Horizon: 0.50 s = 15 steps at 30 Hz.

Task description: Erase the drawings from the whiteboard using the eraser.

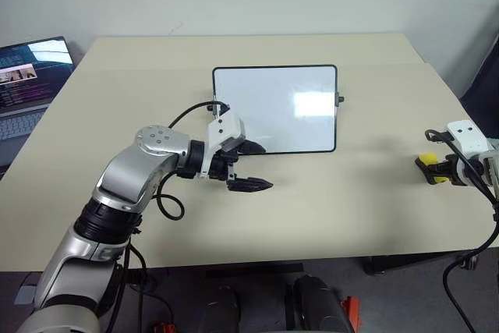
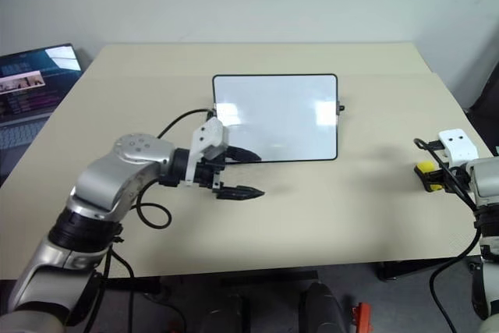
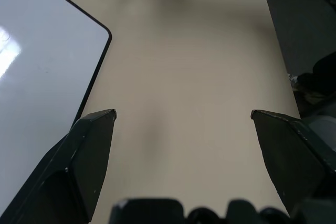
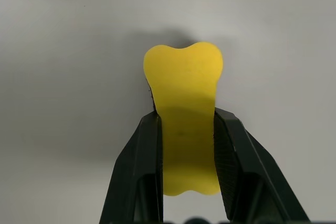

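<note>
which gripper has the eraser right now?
The right gripper: its fingers are shut on the yellow eraser, out by the table's right edge. The left gripper is open and holds nothing, at the whiteboard's near-left corner.

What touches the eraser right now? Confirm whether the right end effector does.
Touching: the right wrist view shows the right end effector clamped on the eraser.

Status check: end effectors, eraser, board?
Left end effector open at board corner. Right end effector shut on eraser, off right. Board wiped clean.
</note>
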Motion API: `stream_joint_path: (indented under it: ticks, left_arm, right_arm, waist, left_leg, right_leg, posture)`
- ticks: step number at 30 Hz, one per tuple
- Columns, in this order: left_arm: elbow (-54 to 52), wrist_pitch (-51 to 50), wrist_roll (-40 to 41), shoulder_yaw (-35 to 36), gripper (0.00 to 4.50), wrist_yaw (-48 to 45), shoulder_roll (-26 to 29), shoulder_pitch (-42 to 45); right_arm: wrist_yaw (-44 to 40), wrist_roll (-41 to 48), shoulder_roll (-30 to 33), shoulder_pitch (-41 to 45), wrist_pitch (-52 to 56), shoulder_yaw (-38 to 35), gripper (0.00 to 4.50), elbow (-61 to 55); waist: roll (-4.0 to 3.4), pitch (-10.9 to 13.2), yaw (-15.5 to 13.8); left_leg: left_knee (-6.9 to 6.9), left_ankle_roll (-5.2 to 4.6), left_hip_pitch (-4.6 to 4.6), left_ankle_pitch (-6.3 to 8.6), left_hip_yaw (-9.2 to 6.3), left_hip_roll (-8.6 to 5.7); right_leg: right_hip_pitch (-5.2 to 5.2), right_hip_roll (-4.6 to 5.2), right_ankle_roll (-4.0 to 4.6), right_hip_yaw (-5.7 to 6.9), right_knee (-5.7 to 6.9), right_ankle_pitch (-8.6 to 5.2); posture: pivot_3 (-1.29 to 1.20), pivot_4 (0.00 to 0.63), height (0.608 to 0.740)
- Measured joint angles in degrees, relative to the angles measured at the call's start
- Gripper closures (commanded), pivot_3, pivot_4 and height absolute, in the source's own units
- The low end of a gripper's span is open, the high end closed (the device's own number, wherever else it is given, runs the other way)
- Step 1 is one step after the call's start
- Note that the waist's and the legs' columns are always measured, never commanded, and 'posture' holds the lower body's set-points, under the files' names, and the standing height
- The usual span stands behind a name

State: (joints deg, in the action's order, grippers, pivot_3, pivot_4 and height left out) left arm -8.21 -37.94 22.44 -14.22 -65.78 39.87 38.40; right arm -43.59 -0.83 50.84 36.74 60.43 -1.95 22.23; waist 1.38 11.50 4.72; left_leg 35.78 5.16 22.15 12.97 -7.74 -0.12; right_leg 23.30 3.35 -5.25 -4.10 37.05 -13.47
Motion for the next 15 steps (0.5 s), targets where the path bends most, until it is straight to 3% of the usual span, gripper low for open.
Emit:
stream_joint_path:
  ticks: [9,15]
  left_arm:
    - [0.13,1.15,-0.32,0.05,0.0,0.12,0.2,-0.55]
    - [4.73,3.36,-1.6,3.72,0.0,2.81,0.85,-0.63]
  right_arm:
    - [2.71,-0.07,0.55,0.29,-2.27,0.79,0.11,1.85]
    - [3.54,1.94,2.64,0.57,0.7,-2.4,0.04,-6.72]
  waist:
    - [0.0,0.0,0.02]
    - [-0.11,0.06,0.18]
  left_leg:
    - [0.0,0.0,0.0,0.0,0.01,0.0]
    - [-0.02,0.0,-0.01,0.0,0.0,0.01]
  right_leg:
    - [0.0,0.0,0.0,0.0,0.0,0.0]
    - [0.02,0.0,-0.01,0.0,0.02,0.0]
  posture:
    - [0.0,0.15,0.74]
    - [0.0,0.15,0.74]
